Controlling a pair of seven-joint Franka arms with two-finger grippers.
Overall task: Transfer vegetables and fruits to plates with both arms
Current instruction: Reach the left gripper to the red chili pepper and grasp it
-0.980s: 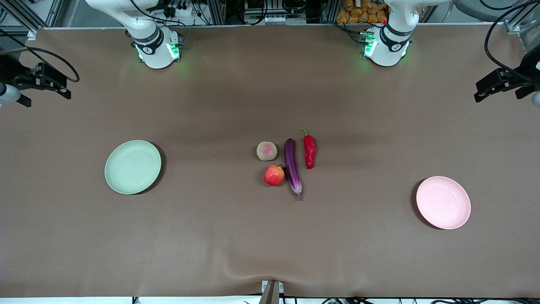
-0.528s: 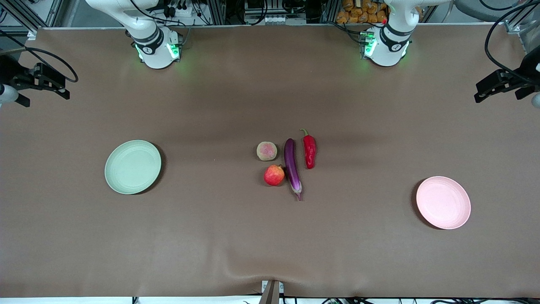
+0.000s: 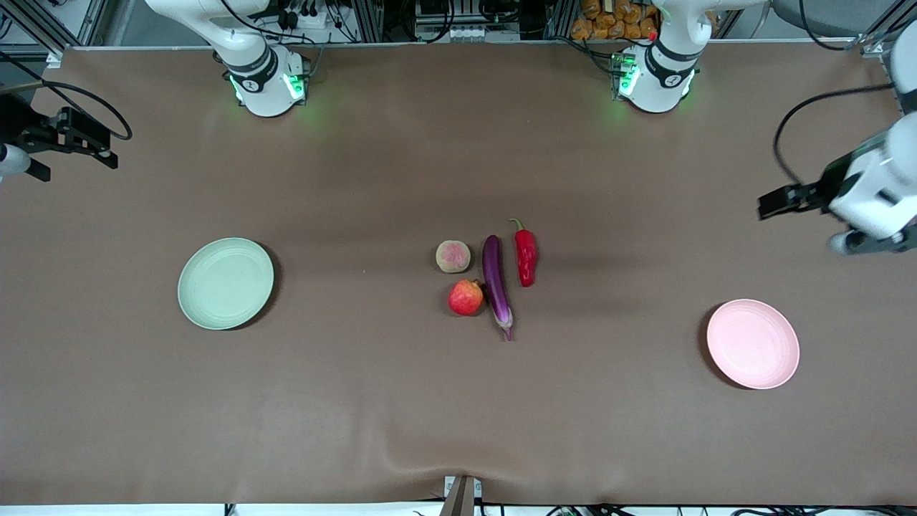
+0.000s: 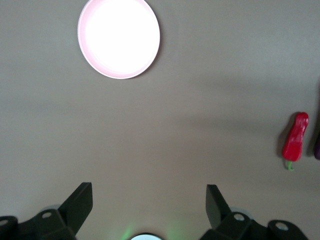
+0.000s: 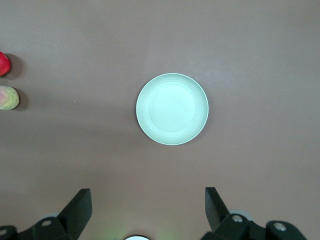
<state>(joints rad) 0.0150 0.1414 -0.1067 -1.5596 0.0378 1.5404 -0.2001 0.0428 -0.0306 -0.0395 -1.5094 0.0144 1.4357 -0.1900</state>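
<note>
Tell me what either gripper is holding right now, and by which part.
Nothing is held. The left gripper and the right gripper are both open and empty, high over bare brown table.

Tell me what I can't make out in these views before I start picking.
- Eggplant: front view shows it whole; left wrist view cuts it to a purple sliver at the frame edge.
- Apple and tan-green fruit: cropped by the right wrist view's edge.
- Pink plate: overexposed in the left wrist view, surface unreadable.
- Right gripper: front view's edge crops that arm.
- Apple-eggplant contact: too close to tell.
</note>
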